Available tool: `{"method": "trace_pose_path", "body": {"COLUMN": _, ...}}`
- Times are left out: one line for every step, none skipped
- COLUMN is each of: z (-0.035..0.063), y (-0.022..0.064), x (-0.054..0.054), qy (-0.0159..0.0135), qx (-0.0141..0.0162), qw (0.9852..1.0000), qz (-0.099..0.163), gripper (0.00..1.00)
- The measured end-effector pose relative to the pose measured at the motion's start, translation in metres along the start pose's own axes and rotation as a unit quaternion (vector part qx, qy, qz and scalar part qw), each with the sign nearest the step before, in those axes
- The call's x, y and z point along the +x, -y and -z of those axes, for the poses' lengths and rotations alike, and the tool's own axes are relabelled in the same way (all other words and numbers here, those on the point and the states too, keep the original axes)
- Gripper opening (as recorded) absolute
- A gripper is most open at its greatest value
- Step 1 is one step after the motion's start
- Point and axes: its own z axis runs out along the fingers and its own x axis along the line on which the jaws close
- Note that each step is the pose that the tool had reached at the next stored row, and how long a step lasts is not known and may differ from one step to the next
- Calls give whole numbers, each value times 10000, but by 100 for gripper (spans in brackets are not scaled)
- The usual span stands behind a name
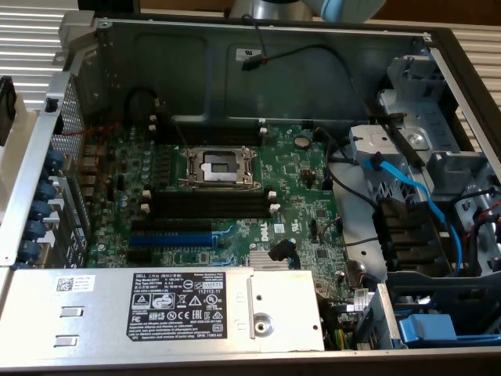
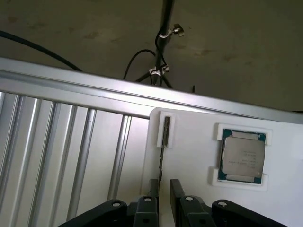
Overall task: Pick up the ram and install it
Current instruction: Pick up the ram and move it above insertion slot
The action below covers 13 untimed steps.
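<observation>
Where the gripper (image 2: pixel 164 182) hangs: above the white tray (image 2: pixel 189 142), at one end of the ram (image 2: pixel 166 130).
Gripper state: fingers (image 2: pixel 176 190) parted, a strip of tray showing between them; nothing clamped.
Ram: thin dark stick, standing on edge in a raised white holder on the tray; its near end runs in between the fingers, close to one and clear of the other.
Processor (image 2: pixel 242 156): square, metal-lidded, seated in its own white frame on the same tray, beside the ram but apart from it.
Ribbed aluminium surface (image 2: pixel 61 156): just beside the tray.
Computer case (image 1: pixel 235 47): open, green motherboard (image 1: pixel 297 176) flat inside.
Black memory slots (image 1: pixel 211 205): empty, next to the processor socket (image 1: pixel 219 166).
Blue slot (image 1: pixel 168 239): near the black slots, toward the exterior view's left.
Power supply (image 1: pixel 176 309): labelled grey box along the case's near edge.
</observation>
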Motion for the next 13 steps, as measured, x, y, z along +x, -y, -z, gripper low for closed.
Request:
{"method": "trace_pose_path", "body": {"z": 0, "y": 0, "x": 0, "qy": 0, "qx": 0, "qw": 10000, "qz": 0, "gripper": 25}}
{"method": "trace_pose_path", "body": {"z": 0, "y": 0, "x": 0, "qy": 0, "qx": 0, "qw": 10000, "qz": 0, "gripper": 27}}
{"method": "trace_pose_path", "body": {"z": -1, "y": 0, "x": 0, "qy": 0, "qx": 0, "qw": 10000, "qz": 0, "gripper": 27}}
{"method": "trace_pose_path", "body": {"z": -1, "y": 0, "x": 0, "qy": 0, "qx": 0, "qw": 10000, "qz": 0, "gripper": 33}}
{"method": "trace_pose_path", "body": {"z": -1, "y": 0, "x": 0, "qy": 0, "qx": 0, "qw": 10000, "qz": 0, "gripper": 33}}
{"method": "trace_pose_path", "body": {"z": -6, "y": 1, "x": 0, "qy": 0, "qx": 1, "qw": 10000, "qz": 0, "gripper": 33}}
{"method": "trace_pose_path", "body": {"z": -21, "y": 3, "x": 1, "qy": 1, "qx": 3, "qw": 10000, "qz": 0, "gripper": 33}}
{"method": "trace_pose_path", "body": {"z": -36, "y": 5, "x": 1, "qy": 0, "qx": 1, "qw": 10000, "qz": 0, "gripper": 33}}
{"method": "trace_pose_path", "body": {"z": -50, "y": 7, "x": 2, "qy": 1, "qx": -4, "qw": 10000, "qz": 0, "gripper": 33}}
{"method": "trace_pose_path", "body": {"z": -58, "y": 8, "x": 2, "qy": 2, "qx": -16, "qw": 10000, "qz": 0, "gripper": 33}}
{"method": "trace_pose_path", "body": {"z": -63, "y": 9, "x": 2, "qy": 1, "qx": -36, "qw": 10000, "qz": 0, "gripper": 33}}
{"method": "trace_pose_path", "body": {"z": -70, "y": 10, "x": 2, "qy": -7, "qx": -55, "qw": 10000, "qz": -1, "gripper": 33}}
{"method": "trace_pose_path", "body": {"z": -75, "y": 10, "x": 3, "qy": -23, "qx": -74, "qw": 10000, "qz": -3, "gripper": 33}}
